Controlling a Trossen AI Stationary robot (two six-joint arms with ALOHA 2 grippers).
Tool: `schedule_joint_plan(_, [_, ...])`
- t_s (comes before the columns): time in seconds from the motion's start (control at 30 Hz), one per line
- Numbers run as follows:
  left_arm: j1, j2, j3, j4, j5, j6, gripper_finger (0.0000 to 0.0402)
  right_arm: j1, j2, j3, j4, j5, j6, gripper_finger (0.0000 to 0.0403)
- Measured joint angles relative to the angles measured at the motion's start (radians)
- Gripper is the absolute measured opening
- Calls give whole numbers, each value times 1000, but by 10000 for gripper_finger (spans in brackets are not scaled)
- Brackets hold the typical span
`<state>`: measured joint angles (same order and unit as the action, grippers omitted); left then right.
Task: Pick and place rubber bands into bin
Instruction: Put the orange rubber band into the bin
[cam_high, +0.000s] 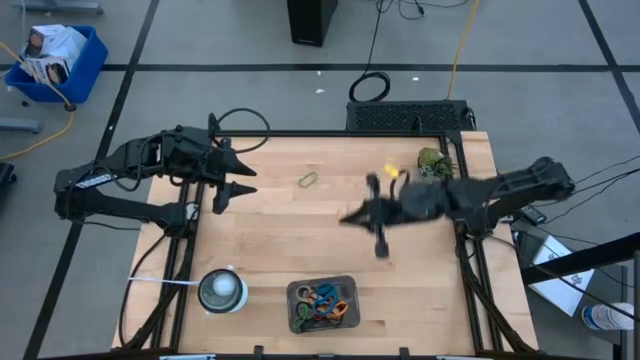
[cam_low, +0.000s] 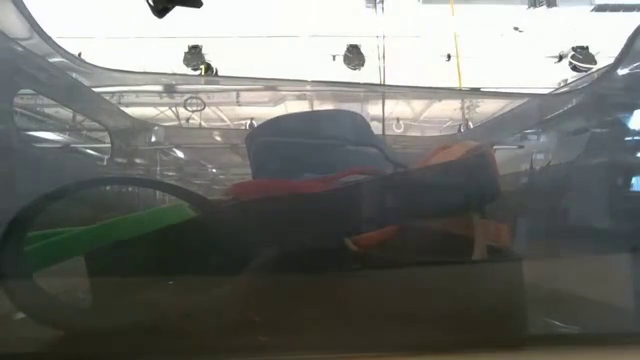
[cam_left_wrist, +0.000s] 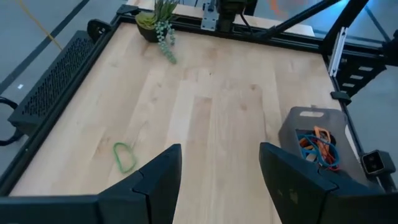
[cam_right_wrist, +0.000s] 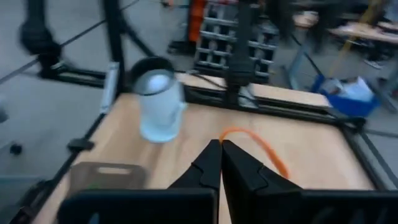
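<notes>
Wooden tabletop fills the black frame we work over, with grey floor and taped lines around it. One green rubber band lies flat on the wood toward the far side, well apart from the bin, which sits at the near edge and already holds a tangle of orange, blue and dark bands. From the left wrist view we see the same green loop on bare wood, just ahead of our fingers.

An orange rubber band hangs from the tips of our right gripper, whose jaws are pressed together on it. In the high view that right gripper sits above the middle of the table, blurred, between the far side and the bin.

We judge these bands to be very light, soft and floppy. They will droop and stretch, and could snag or slip from a shallow pinch. The best hold is across one strand of the loop, taken close to the wood, fingertips straddling it.

Our left gripper waits near the far left of the table with its jaws standing wide and nothing between them, the green band near it. A round white object stands left of the bin, and a small plant sits at the far right.
</notes>
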<state>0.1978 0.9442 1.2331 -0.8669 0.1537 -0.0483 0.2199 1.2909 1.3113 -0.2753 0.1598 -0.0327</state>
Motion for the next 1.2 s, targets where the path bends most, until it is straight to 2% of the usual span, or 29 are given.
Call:
schedule_joint_plan(0.2, [0,0,0,2,0,-18,223,183,152,0,24,54,30,0])
schedule_joint_plan(0.43, [-3,0,0,3,1,-40,223,278,361,0,40,52,138,0])
schedule_joint_plan(0.73, [-3,0,0,3,1,-40,223,327,497,-1,95,42,235,0])
schedule_joint_plan(0.97, [-3,0,0,3,1,-43,223,319,572,-1,92,-29,265,0])
schedule_joint_plan(1.2, [-3,0,0,3,1,-91,223,319,586,-1,92,-31,293,2])
